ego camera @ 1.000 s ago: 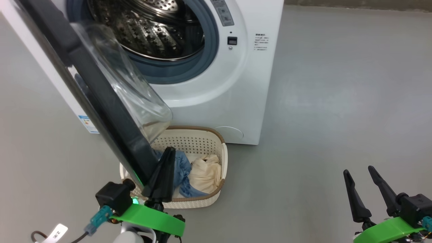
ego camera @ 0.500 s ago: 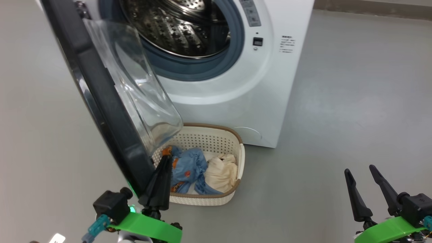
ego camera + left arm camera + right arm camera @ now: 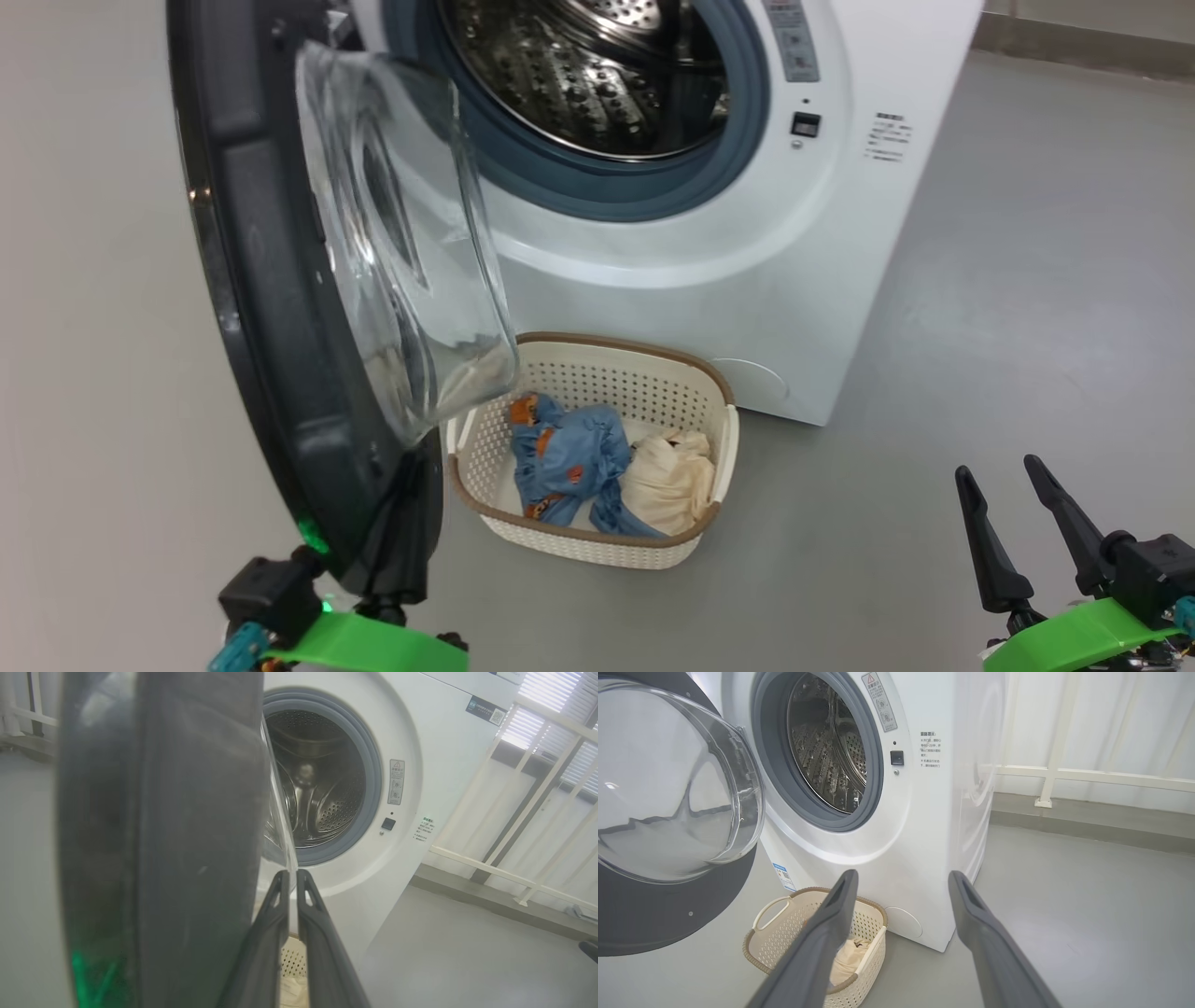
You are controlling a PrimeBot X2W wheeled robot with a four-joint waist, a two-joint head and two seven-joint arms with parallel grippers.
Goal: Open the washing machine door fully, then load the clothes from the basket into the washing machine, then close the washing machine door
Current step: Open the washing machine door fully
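One closed left pincer point(image 3: 292, 873) just beside the washing machine door point(image 3: 261, 280), right pincer point(image 3: 997, 467) wide, well apart

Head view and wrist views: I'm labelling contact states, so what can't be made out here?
1. Head view: tips of the shut left gripper, black against the large round glossy black washing machine door; contact unclear.
2. Right wrist view: the light blue garment with orange prints, behind a finger of the open right gripper.
3. Every view: the small printed text on the big white washing machine, too small to read.
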